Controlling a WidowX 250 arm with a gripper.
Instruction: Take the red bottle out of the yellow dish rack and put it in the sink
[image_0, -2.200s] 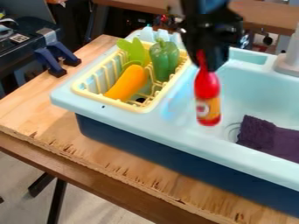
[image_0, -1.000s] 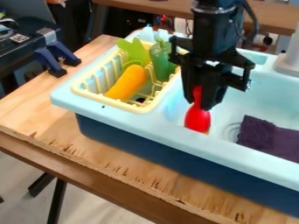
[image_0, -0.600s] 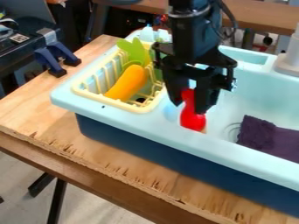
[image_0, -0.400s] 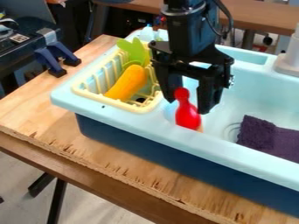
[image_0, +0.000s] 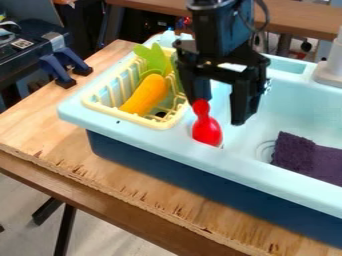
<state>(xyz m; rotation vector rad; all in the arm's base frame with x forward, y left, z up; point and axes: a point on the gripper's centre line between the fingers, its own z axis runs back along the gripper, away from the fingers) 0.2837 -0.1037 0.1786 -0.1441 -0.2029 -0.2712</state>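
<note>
The black gripper hangs open over the left part of the sink basin, its two fingers spread apart. A red bottle stands in the sink beside the left finger, its narrow top by that fingertip and its lower end hidden behind the sink's front rim. Left of the gripper, a yellow rack holds an orange-yellow vegetable and a light green leafy piece. The green pepper is mostly hidden behind the gripper.
The light blue sink has a raised front rim. A dark purple cloth lies in its basin at the right. A grey faucet base stands at the right back edge, and blue clamps grip the table's left edge.
The gripper came down over the sink with the red bottle, moved left and opened. The bottle is now free of its grip, farther left and lower behind the front rim.
</note>
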